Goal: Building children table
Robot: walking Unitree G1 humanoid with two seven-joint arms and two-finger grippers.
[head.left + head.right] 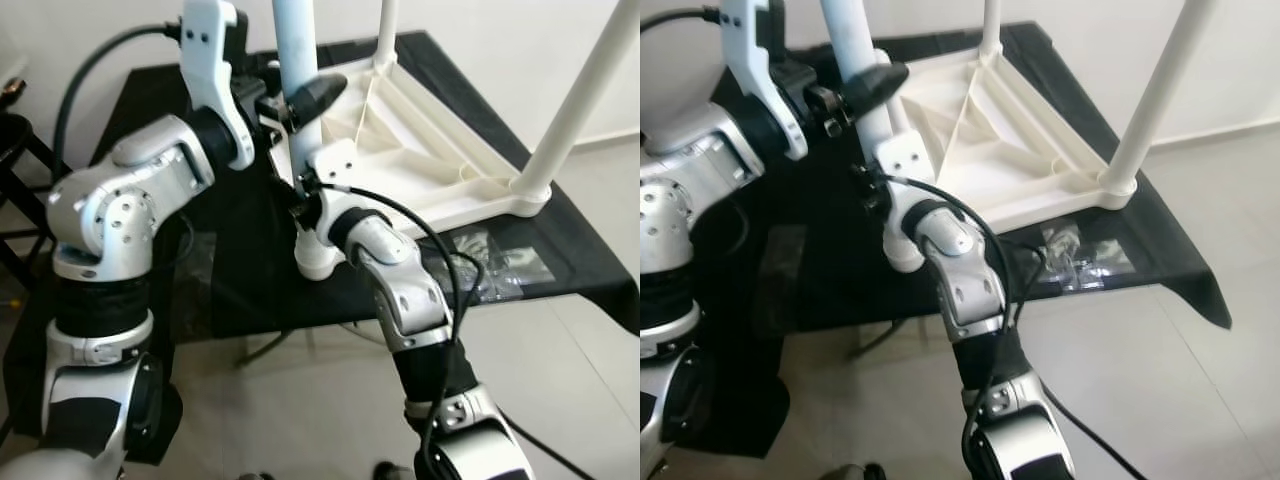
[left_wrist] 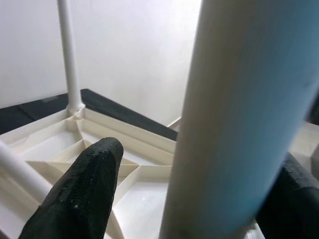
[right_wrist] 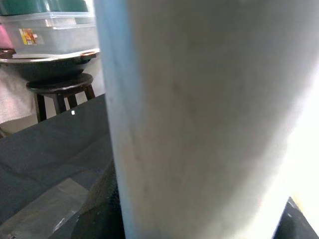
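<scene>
A white children's table top (image 1: 420, 140) lies upside down on a black table (image 1: 240, 290). Two white legs stand in its corners, one at the back (image 1: 386, 30) and one on the right (image 1: 580, 100). A third white leg (image 1: 300, 70) stands upright at the near left corner. My left gripper (image 1: 300, 100) straddles this leg high up, open, with a gap between one finger (image 2: 79, 194) and the leg (image 2: 234, 119). My right gripper (image 1: 310, 195) is shut on the same leg lower down, just above its base. In the right wrist view that leg (image 3: 199, 119) is very close.
A clear plastic bag with small parts (image 1: 490, 262) lies on the black table's near right part. A dark stool (image 1: 15, 140) stands to the left, and plastic boxes (image 3: 50, 25) stand behind it. Pale floor lies in front of the table.
</scene>
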